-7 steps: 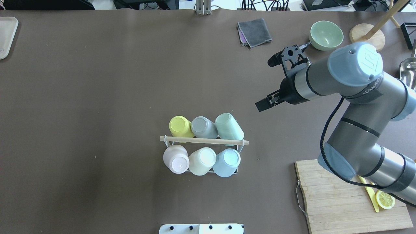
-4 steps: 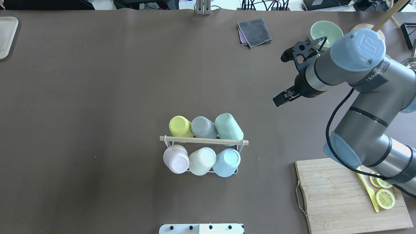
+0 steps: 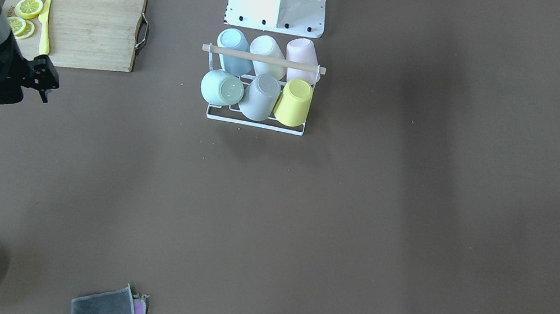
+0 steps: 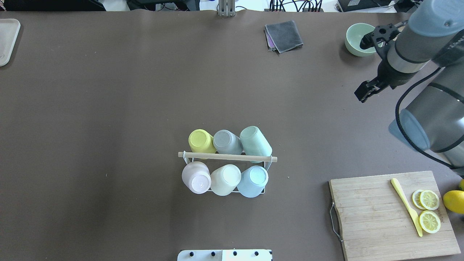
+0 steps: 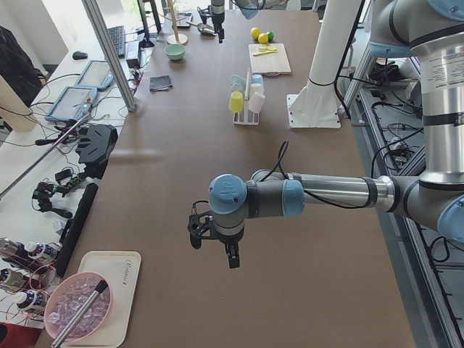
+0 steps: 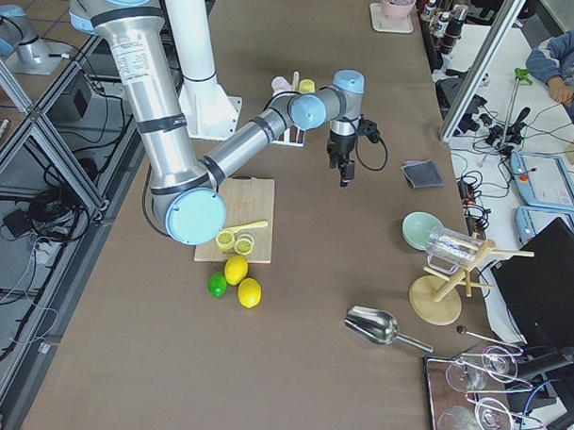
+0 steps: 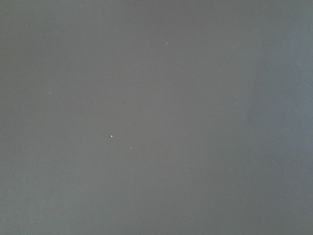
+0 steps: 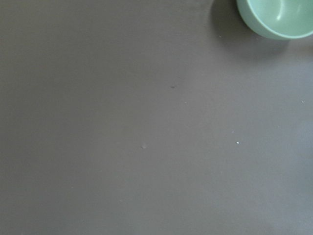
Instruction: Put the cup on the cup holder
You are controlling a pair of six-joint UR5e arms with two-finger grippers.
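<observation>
Table (image 4: 108,90) first: you saw the right arm (image 4: 427,105) over its far right corner, with the right gripper (image 4: 362,93) near the bowl (image 4: 353,43). It was empty, but you couldn't tell whether it was open or closed. The left gripper (image 5: 214,245) hovered over bare table, and it was also empty, with how far it was open equally unclear. Script on the tray (image 5: 123,297) was too small to read. The holder (image 4: 226,157) stood mid-table carrying six upturned cups (image 4: 225,179).

Counted: six cups (image 4: 226,142), one cup holder (image 4: 227,157), one green bowl (image 4: 353,42), one cutting board (image 4: 369,214), three lemon slices (image 4: 429,221), one yellow knife (image 4: 407,206).
</observation>
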